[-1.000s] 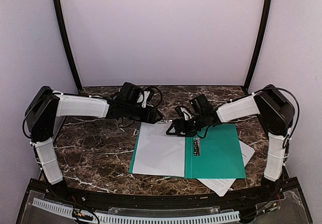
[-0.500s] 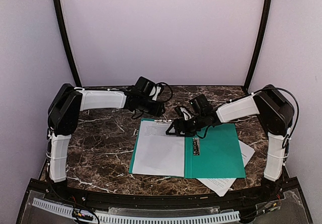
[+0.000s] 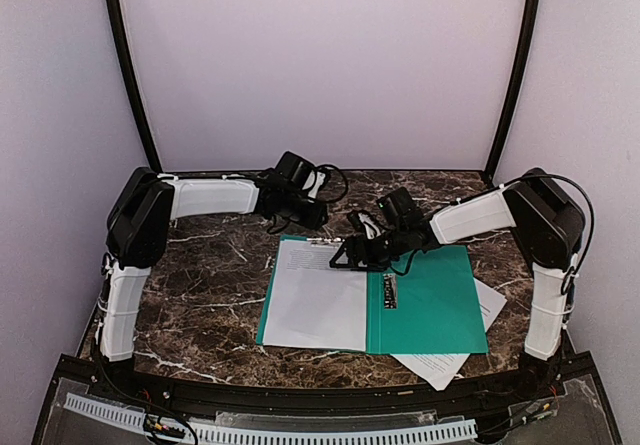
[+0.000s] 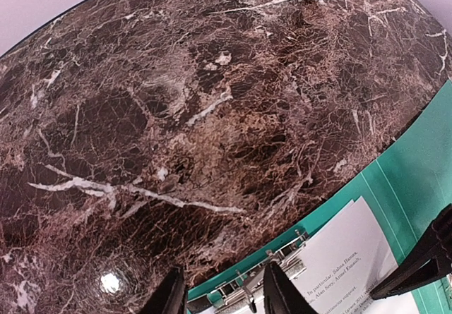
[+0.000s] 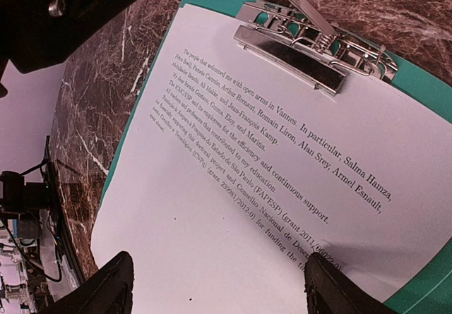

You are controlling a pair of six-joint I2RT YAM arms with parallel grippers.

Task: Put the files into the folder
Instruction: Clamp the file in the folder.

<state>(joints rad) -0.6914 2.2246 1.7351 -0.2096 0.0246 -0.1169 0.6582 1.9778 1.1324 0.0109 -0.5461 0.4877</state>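
Moved: over the last second the left arm has swung in from the side to the folder's (image 3: 435, 300) far edge, its fingers drawing together. The right arm and both papers have stayed put.
Folder: it lies open on the desk (image 3: 200, 285), with its metal clip (image 5: 296, 42) at the top of the left half.
First file: this sheet (image 3: 315, 300) rests on the left half, top edge at the clip. I cannot tell whether it is actually tucked under the clip.
Second file: the other sheet (image 3: 440, 368) is still outside, poking out from beneath the right flap at the near right corner.
Left fingers: the left fingers (image 4: 282, 296) stand narrowly apart, straddling the clip's wire lever. I see a gap, so nothing is pinched yet.
Right fingers: the right fingers (image 5: 113, 289) are spread wide and empty over the printed sheet. Contact with the paper is unclear.
Step in hand: I judge it to be working the clip so the first file seats beneath it.
How I do it well: I centre the lever before closing and lift it gently. I keep the right arm steadying the sheet so it does not skew, and check that the top edge sits square under the clip before letting go.
Risk: a slipped lever could snap down and crease the paper or shove the folder.
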